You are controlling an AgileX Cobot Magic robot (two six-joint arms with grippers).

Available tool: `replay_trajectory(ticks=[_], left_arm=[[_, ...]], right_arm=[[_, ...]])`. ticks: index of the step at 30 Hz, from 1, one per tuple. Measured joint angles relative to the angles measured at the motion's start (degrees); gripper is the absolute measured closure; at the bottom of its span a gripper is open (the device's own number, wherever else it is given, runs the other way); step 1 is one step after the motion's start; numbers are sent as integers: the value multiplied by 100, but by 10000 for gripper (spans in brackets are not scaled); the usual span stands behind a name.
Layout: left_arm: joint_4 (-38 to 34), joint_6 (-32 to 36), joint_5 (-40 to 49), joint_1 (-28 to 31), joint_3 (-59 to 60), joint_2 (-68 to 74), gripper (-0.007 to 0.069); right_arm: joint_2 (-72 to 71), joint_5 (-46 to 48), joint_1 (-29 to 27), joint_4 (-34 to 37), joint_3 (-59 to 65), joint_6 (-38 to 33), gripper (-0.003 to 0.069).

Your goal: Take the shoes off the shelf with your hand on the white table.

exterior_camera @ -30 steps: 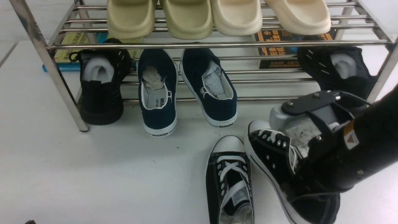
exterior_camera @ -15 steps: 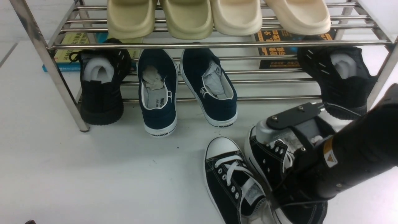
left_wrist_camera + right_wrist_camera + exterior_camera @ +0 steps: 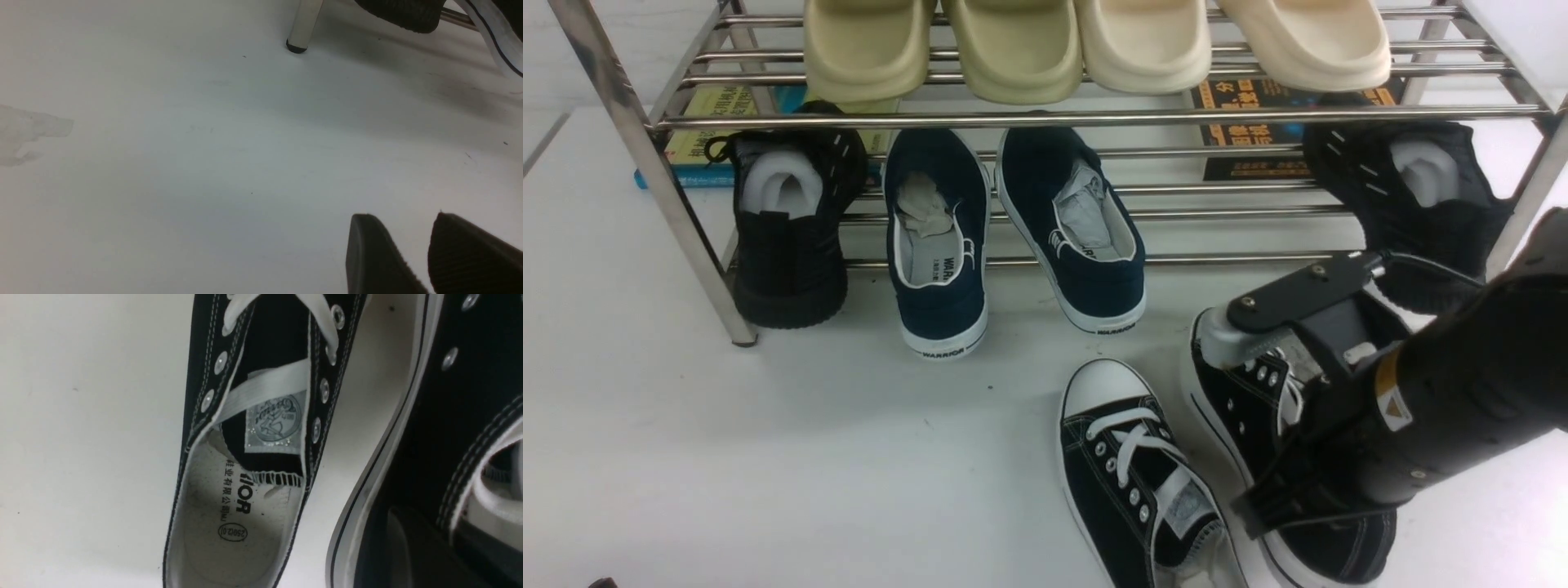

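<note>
Both black canvas sneakers with white laces stand on the white table in front of the steel shelf. The left sneaker lies free, toe towards the shelf; the right wrist view shows its opening. My right gripper is shut on the side wall of the right sneaker, near its collar. In the right wrist view one finger presses the outside of that sneaker; the other is hidden. My left gripper is nearly shut and empty, low over bare table near a shelf leg.
On the lower tier are two navy WARRIOR shoes and two all-black knit sneakers, one at each end. Cream slides fill the upper tier. Books lie behind the shelf. The two canvas sneakers almost touch.
My right gripper brought the right sneaker down and left. The left sneaker got turned, toe to the left, heel towards the right one. In the last half second the gripper shifted slightly back right.
</note>
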Motion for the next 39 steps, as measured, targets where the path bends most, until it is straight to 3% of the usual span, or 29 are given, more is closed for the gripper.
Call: replay_trajectory(ticks=[12, 27, 34, 38, 39], left_arm=[[0, 0, 0, 0, 0, 0, 383], [0, 0, 0, 0, 0, 0, 383], [0, 0, 0, 0, 0, 0, 383], [0, 0, 0, 0, 0, 0, 383], [0, 0, 0, 0, 0, 0, 383]], right_arm=[[803, 37, 24, 483, 0, -17, 635], [1007, -462, 5, 1874, -6, -315, 625], [1011, -480, 5, 1947, -6, -369, 611], [1011, -357, 5, 1964, -6, -436, 564], [1011, -252, 5, 2008, -32, -450, 512]])
